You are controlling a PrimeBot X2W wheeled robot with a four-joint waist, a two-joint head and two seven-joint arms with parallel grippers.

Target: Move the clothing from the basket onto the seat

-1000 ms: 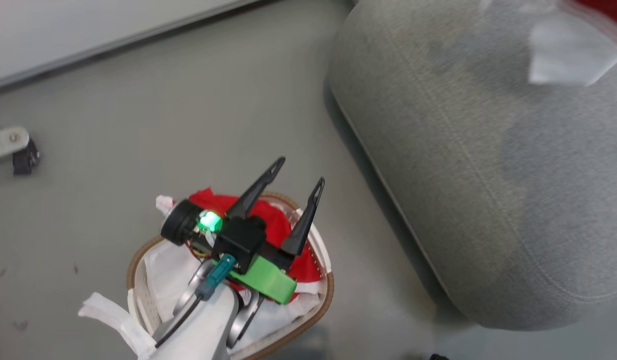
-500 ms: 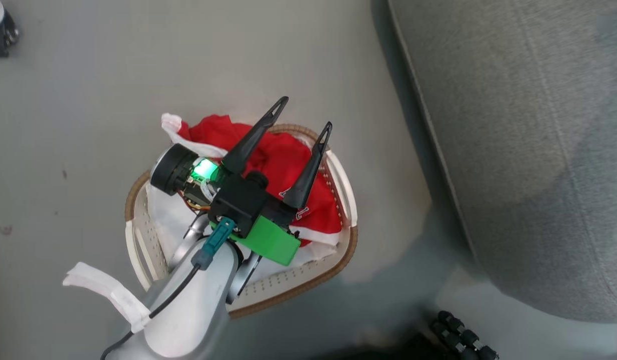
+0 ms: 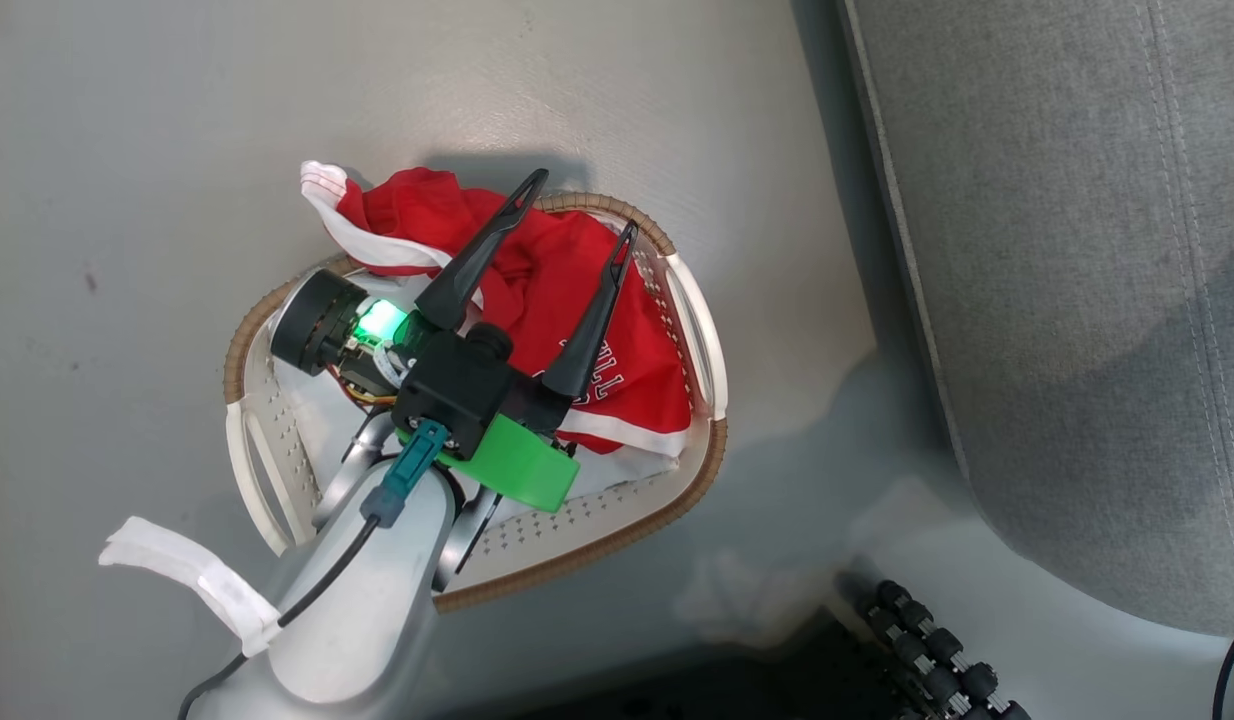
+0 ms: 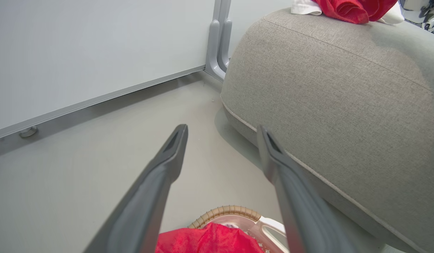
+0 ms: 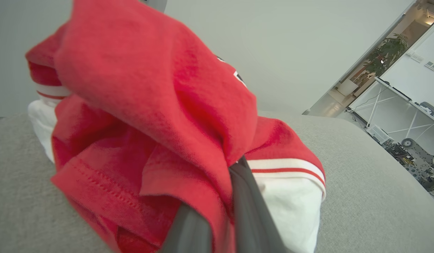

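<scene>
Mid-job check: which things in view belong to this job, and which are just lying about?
Job: red garment in basket; seat; second red garment gripped by right pincer; open left pincer.
Lying about: white liner; wall panel; black ribbed part.

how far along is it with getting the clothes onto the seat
Roughly halfway. One red garment lies on the seat, with the right gripper shut on it, not yet released. The lettered red garment is in the basket, with the open left gripper above it.
</scene>
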